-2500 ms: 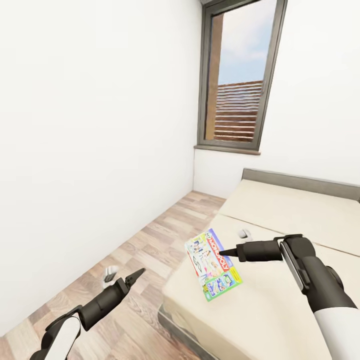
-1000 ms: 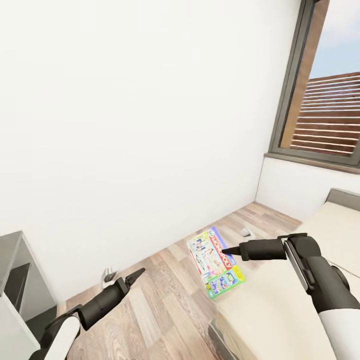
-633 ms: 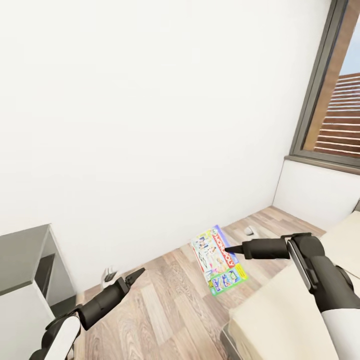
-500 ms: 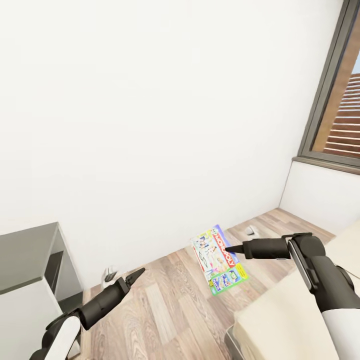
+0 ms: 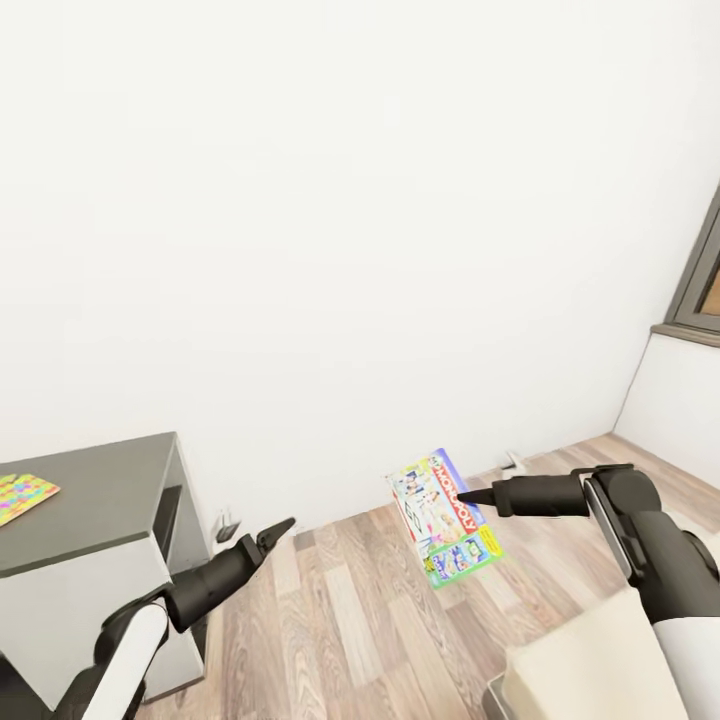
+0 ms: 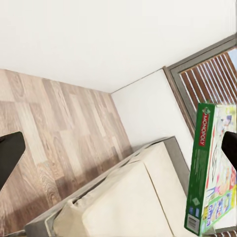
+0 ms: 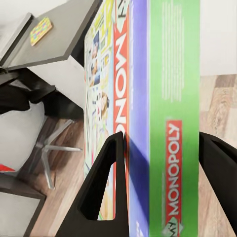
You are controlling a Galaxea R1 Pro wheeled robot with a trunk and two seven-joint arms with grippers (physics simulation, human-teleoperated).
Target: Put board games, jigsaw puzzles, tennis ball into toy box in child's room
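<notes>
1. The table [image 5: 90, 500] stands at the left against the wall [image 5: 350, 220]; a jigsaw puzzle [image 5: 25, 497] lies on it.
2. The board game [image 5: 445, 515], between the right gripper's [image 5: 478, 497] fingers, hangs over the floor [image 5: 350, 620]; the left gripper [image 5: 280, 530] is well apart from it.
3. The bed [image 5: 590, 665] sits lower right.

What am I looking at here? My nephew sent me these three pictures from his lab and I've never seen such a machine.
It is a simulated two-armed robot on wheels, steered by a person. The large picture comes from a camera on its head, looking down over both arms. The right gripper is closed on a Monopoly box, held in the air above the wooden floor. The left gripper holds nothing. A grey table at the left carries a colourful flat toy. The two smaller pictures come from cameras near each gripper: the right one looks along its fingers at the box's edge, the left one sees the box and a bed.
</notes>
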